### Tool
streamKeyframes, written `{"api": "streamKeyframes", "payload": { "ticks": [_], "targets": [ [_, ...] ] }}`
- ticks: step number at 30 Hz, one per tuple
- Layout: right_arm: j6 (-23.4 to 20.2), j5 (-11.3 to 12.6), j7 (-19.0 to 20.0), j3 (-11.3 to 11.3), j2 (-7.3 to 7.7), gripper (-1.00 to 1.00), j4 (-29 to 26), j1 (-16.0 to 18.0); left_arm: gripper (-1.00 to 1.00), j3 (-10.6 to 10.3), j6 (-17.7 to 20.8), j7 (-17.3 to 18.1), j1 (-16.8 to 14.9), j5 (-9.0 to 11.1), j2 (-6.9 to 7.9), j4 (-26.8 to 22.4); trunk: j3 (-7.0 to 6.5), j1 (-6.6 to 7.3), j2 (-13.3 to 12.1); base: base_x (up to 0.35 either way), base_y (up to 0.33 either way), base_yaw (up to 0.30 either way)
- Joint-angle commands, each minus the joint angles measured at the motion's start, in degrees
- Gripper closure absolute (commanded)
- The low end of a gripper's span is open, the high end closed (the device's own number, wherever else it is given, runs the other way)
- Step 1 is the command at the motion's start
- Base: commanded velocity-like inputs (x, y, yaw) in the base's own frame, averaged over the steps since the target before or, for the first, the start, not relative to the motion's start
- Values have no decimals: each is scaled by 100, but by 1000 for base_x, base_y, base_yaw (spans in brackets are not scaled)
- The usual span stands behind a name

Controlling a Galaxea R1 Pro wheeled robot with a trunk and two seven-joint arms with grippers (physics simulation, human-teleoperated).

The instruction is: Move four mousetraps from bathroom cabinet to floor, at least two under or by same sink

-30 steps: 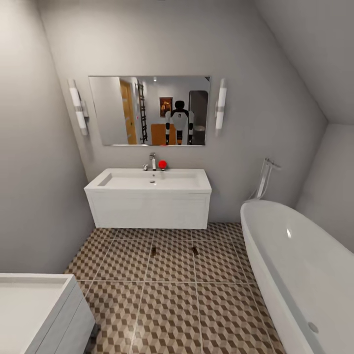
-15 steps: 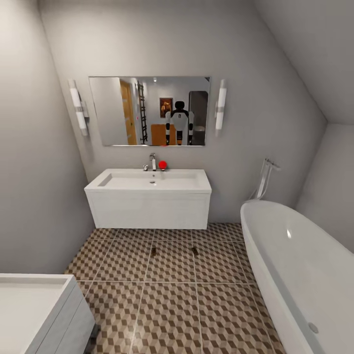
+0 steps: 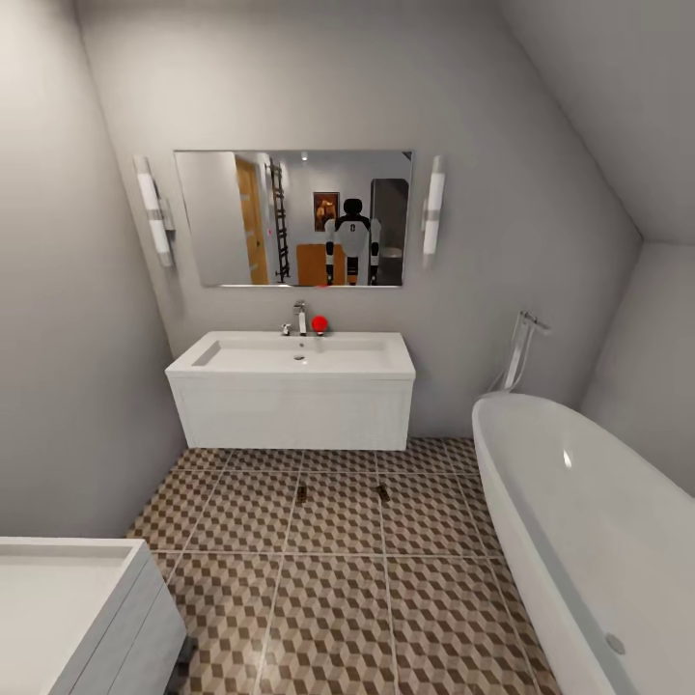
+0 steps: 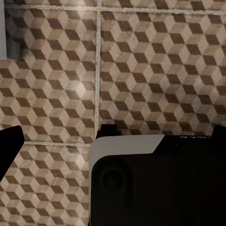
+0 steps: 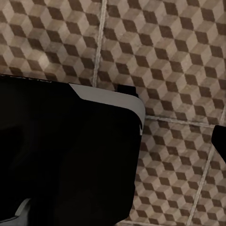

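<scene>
Two mousetraps [image 3: 302, 494] [image 3: 383, 492] on bathroom floor [image 3: 338, 598] before sink [image 3: 294, 353]; pincer states indiscernible; no legible writing.

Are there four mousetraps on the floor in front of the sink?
No, the head view shows two mousetraps on the bathroom floor in front of the sink.

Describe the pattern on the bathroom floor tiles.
A brown, beige and cream 3D-cube print with pale grout lines on the bathroom floor; it shows closest in the left wrist view.
</scene>
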State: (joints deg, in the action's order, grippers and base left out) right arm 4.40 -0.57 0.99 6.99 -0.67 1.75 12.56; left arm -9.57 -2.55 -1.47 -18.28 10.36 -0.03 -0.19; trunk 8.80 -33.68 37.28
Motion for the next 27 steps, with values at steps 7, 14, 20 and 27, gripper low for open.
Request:
{"api": "streamKeyframes", "payload": {
  "ticks": [7, 14, 20, 27],
  "targets": [
    [29, -6, 80, 32, -13, -100, 21, 2, -100, -48, -18, -11, -1, 54, 4, 2, 9, -1, 7, 0, 0, 0],
    [56, -11, 84, 36, -19, -100, 20, -28, -100, -50, -18, -11, 0, 54, -3, 2, 9, -1, 7, 0, 0, 0],
    [86, -8, 79, 32, -20, -100, 19, -52, -100, -49, -13, -11, 0, 54, -5, 2, 9, -1, 7, 0, 0, 0],
    [98, 19, 75, 21, -21, -100, 20, -58, -100, -52, -14, -11, 0, 54, -5, 2, 4, -1, 7, 0, 0, -23]
  ]
}}
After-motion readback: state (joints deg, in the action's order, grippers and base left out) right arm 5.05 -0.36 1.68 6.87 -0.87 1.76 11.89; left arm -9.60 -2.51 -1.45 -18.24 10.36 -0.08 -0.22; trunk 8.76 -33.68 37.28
